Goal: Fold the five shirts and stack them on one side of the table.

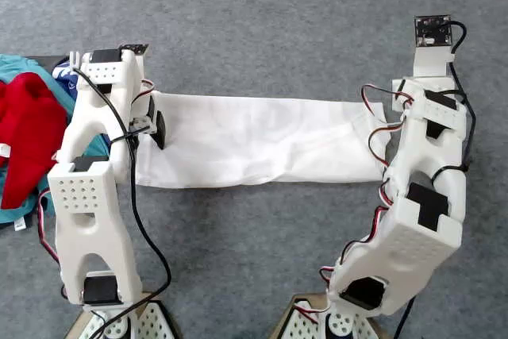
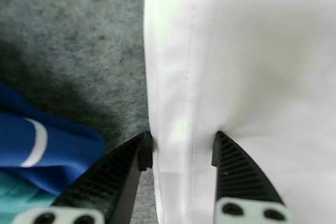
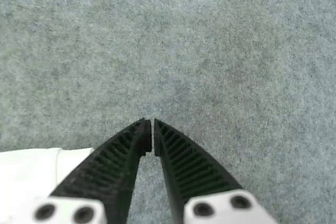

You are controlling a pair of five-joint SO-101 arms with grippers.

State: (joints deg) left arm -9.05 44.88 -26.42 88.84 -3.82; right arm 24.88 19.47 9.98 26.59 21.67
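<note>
High view shows the white shirt lying flat on the grey table, folded into one long band. Its long axis runs from side to side across the table, from the left arm to the right arm. One short end lies under the left arm's wrist. The other short end, which has some creases, reaches the right arm.

At the table's left edge there is a loose pile of other clothes. A red shirt lies on top of a teal shirt. A small white tag shows at the edge of the red cloth, and a small white label lies near the pile's front. Both are too small to read.

In the left wrist view, the left gripper stands over the short end of the white shirt. The claw is about half open. One finger touches the outside of the stitched hem, and the other finger rests on the cloth, where a small crease starts. The double edge of the shirt lies between them. Just beside this end lies a blue shirt with a curved white stripe; the stripe shows no letters. Some teal cloth is next to the blue one.

In the right wrist view, the right gripper is above bare grey table. Its two ribbed fingers are pressed almost together and nothing is between them. A corner of the white shirt lies near it, to one side, not touching the fingers.
</note>
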